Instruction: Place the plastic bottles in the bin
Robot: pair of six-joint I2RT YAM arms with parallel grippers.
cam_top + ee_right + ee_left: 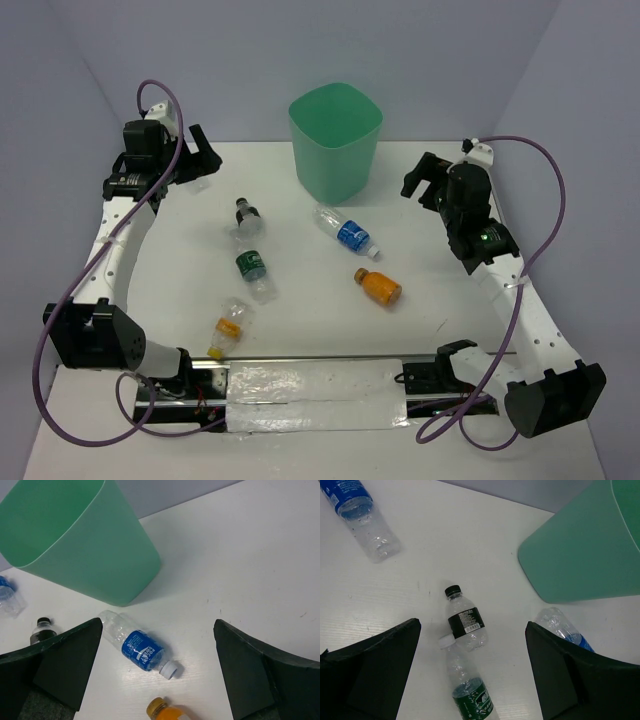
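The mint-green bin (335, 140) stands upright at the back middle. Bottles lie on the table: black cap (246, 217), dark green label (254, 268), blue label (347, 233), short orange one (378, 286), orange-yellow label (230, 326). Another clear bottle with a blue label (357, 515) lies by my left gripper. My left gripper (205, 160) is open and empty at the back left, with the black-cap bottle (465, 622) in view between its fingers. My right gripper (420, 180) is open and empty, right of the bin (85, 545), above the blue-label bottle (140, 650).
Purple walls close in the table at the back and sides. A metal rail with a taped white strip (315, 385) runs along the near edge between the arm bases. Purple cables loop beside both arms.
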